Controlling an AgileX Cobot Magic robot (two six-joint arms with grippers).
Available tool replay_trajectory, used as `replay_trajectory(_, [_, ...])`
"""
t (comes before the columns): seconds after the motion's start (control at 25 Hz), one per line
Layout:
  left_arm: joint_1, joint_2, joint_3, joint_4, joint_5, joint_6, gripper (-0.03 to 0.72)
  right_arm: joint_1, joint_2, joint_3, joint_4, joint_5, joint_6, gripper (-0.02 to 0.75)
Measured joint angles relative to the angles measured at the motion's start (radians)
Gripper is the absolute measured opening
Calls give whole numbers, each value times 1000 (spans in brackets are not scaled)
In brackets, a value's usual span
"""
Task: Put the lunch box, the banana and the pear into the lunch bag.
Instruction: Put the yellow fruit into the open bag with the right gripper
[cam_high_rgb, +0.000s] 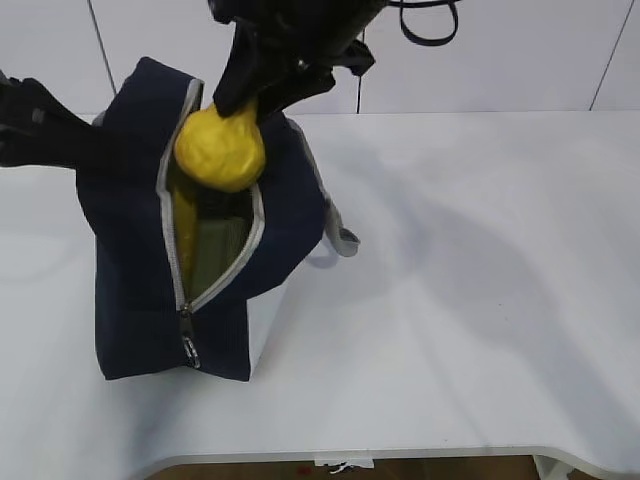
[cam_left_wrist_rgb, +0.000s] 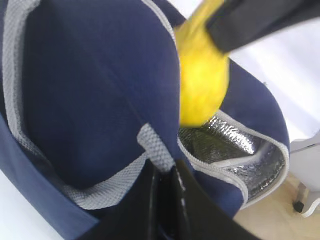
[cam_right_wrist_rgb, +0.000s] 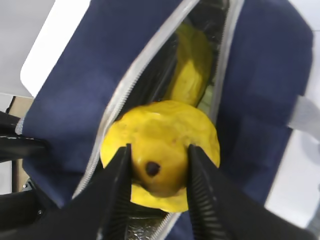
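Observation:
The navy lunch bag (cam_high_rgb: 140, 290) stands on the white table with its grey zipper open. My right gripper (cam_high_rgb: 245, 100) is shut on the yellow pear (cam_high_rgb: 222, 148) and holds it at the bag's opening; the right wrist view shows the pear (cam_right_wrist_rgb: 160, 145) between the fingers. The banana (cam_right_wrist_rgb: 192, 70) lies inside the bag, also seen in the exterior view (cam_high_rgb: 186, 230). Next to the banana shows a pale green surface (cam_high_rgb: 218, 243), probably the lunch box's lid. My left gripper (cam_left_wrist_rgb: 165, 172) is shut on the bag's grey webbing handle (cam_left_wrist_rgb: 154, 147) at the bag's far left.
The bag's silver lining (cam_left_wrist_rgb: 235, 150) shows inside the opening. A grey handle loop (cam_high_rgb: 340, 240) hangs on the bag's right side. Bare white table (cam_high_rgb: 480, 260) lies to the right of the bag. The table's front edge (cam_high_rgb: 400, 455) is near.

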Motion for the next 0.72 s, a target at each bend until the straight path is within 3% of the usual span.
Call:
replay_trajectory(0.2, [0, 0, 0, -10, -2, 0, 5, 28, 58, 3, 5, -2, -2, 255])
replay_trajectory(0.48, [0, 0, 0, -18, -2, 0, 5, 37, 67, 3, 3, -6, -2, 522])
replay_trajectory(0.72, [0, 0, 0, -18, -2, -2, 5, 37, 39, -1, -115, -6, 17, 559])
